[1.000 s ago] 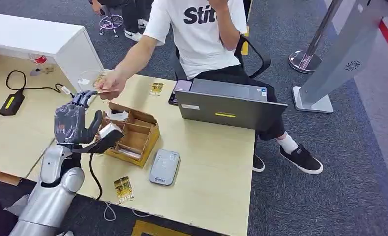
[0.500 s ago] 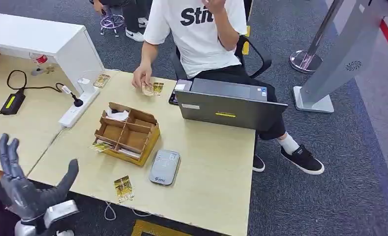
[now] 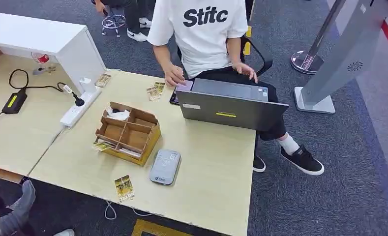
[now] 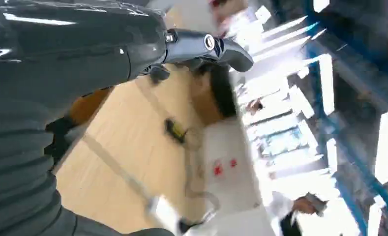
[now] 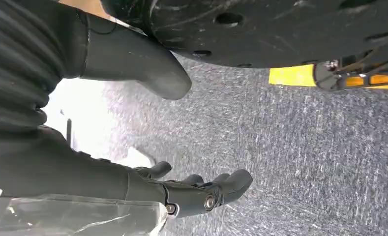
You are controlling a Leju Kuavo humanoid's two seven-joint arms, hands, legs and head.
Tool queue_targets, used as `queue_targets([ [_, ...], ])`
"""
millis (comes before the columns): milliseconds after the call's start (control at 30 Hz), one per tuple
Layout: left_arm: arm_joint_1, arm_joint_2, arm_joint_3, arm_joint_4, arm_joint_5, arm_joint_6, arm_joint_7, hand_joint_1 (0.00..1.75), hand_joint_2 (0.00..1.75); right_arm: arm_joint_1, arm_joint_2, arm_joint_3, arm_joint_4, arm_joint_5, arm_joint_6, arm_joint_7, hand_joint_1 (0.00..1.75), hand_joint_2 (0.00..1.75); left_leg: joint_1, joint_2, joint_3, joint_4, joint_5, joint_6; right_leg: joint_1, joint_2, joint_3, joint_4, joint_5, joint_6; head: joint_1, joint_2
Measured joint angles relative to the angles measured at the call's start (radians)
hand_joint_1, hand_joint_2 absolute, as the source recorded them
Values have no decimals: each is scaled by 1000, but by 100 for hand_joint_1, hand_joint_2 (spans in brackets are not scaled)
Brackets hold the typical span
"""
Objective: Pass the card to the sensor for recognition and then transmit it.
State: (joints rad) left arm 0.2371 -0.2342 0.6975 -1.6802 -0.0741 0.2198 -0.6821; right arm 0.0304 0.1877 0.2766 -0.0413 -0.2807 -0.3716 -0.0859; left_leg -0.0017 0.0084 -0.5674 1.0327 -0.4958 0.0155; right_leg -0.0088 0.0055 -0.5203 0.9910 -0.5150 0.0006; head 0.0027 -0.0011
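Head view: a person in a white printed T-shirt sits behind a grey laptop at the far edge of a light wooden table, one hand at the laptop's left corner beside a dark phone, the other behind the screen. Two gold-patterned cards lie flat on the table just beside that hand, touching or overlapping each other. A third card lies near the table's front edge, close to the grey card sensor, which rests flat just in front of a wooden compartment box. Another card pokes out at the box's front left corner, and one more lies by the white cabinet. A white power strip with a black plug sits to the box's left.

Left wrist view, heavily blurred, shows the robot's left hand with fingers stretched out and nothing in them, the tabletop beyond. Right wrist view shows the right hand hanging over grey carpet, thumb and fingers apart, holding nothing.
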Motion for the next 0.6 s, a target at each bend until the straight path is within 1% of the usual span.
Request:
queue_targets([
  [33, -32, -4, 97, 93, -33, -63, -1, 0, 175, -4, 2, 0, 7, -8, 1, 1, 0, 175, 0, 2, 1, 0, -1, -1, 1, 2, -1, 0, 1, -2, 0, 0],
  [67, -57, -2, 168, 176, -60, -54, -1, 0, 175, -5, 2, 0, 12, -13, 2, 3, 0, 175, 0, 5, 1, 0, -1, -2, 2, 5, -2, 0, 1, -3, 1, 0],
  [100, -87, 3, 237, 281, -67, -17, 6, 0, 175, -6, 3, 1, 17, -17, 3, 7, 0, 175, 0, 6, 1, 0, -1, -2, 2, 6, -2, 0, 1, -3, -2, 0],
  [133, -117, 20, 311, 396, -41, 9, 31, 75, 175, -6, 4, 5, 22, -20, 5, 10, 82, 175, 0, 5, 1, -1, -1, -2, 2, 5, -1, 0, 1, -3, -3, 0],
  [167, -149, 35, 382, 538, 12, 11, 78, 175, 175, -6, 5, 11, 25, -20, 12, 13, 168, 175, 1, 5, 1, -1, -1, -2, 2, 4, -1, 0, 1, -4, -3, 0],
  [200, -172, 46, 453, 650, 71, 19, 144, 175, 175, -7, 5, 23, 29, -19, 28, 15, 175, 175, 1, 5, 2, -1, -1, -2, 2, 5, -2, 0, 0, -4, -4, 0],
  [233, -189, 52, 514, 748, 93, 52, 186, 175, 175, -8, 5, 32, 31, -17, 39, 14, 175, 175, 0, 5, 2, 0, -1, -3, 2, 5, -2, 0, 0, -4, -5, 0],
  [267, -201, 55, 560, 840, 72, 111, 226, 175, 175, -9, 2, 40, 34, -17, 50, 11, 175, 175, 1, 4, 1, 0, -1, -3, 2, 4, -2, 0, 0, -4, -6, 0],
  [300, -210, 57, 581, 912, 36, 167, 268, 175, 175, -9, 0, 46, 35, -21, 58, 8, 175, 175, 1, 2, 1, 0, -1, -2, 1, 2, -4, 0, 0, -4, -5, 0],
  [367, -222, 62, 586, 1065, -89, 294, 402, 175, 175, -10, 0, 54, 36, -45, 58, 4, 175, 175, 1, -3, 0, 0, -1, -2, 1, -2, -3, -1, -1, -2, -4, 0],
  [400, -230, 60, 586, 1123, -136, 319, 471, 175, 175, -10, 0, 54, 33, -54, 56, 3, 175, 175, 1, -3, -1, 0, 0, -1, 1, -3, -3, -1, -1, -2, -3, 0],
  [433, -238, 56, 586, 1172, -169, 329, 528, 175, 175, -9, 0, 55, 30, -57, 56, 4, 175, 175, 0, -3, -1, 0, 0, -1, 0, -2, -3, -1, -1, -2, -2, 0],
  [467, -245, 52, 583, 1223, -205, 325, 569, 175, 175, -7, 0, 56, 27, -64, 55, 6, 175, 175, 0, -3, -1, 1, 0, -1, 0, -2, -3, -1, 0, -1, -2, 0],
  [500, -248, 48, 574, 1258, -237, 311, 585, 175, 175, -7, 0, 57, 25, -64, 55, 11, 175, 175, 0, -2, -1, 1, 0, 0, 0, -2, -3, -2, 0, 0, -2, 0],
  [533, -252, 44, 561, 1286, -268, 292, 589, 63, 175, -6, 0, 58, 23, -64, 56, 15, 42, 175, 0, -2, -1, 1, 0, 0, 0, -2, -3, -2, 0, 0, -2, 0],
  [567, -255, 42, 546, 1311, -291, 264, 591, 0, 175, -6, 0, 60, 23, -63, 58, 18, 0, 175, 0, -2, -1, 1, 0, 0, 0, -2, -3, -2, 1, 0, -2, 0],
  [600, -258, 40, 532, 1328, -317, 231, 588, 0, 175, -6, -2, 64, 23, -63, 60, 21, 0, 175, 0, -2, -1, 1, 0, 0, 0, -2, -3, -2, 1, 1, -2, 0],
])
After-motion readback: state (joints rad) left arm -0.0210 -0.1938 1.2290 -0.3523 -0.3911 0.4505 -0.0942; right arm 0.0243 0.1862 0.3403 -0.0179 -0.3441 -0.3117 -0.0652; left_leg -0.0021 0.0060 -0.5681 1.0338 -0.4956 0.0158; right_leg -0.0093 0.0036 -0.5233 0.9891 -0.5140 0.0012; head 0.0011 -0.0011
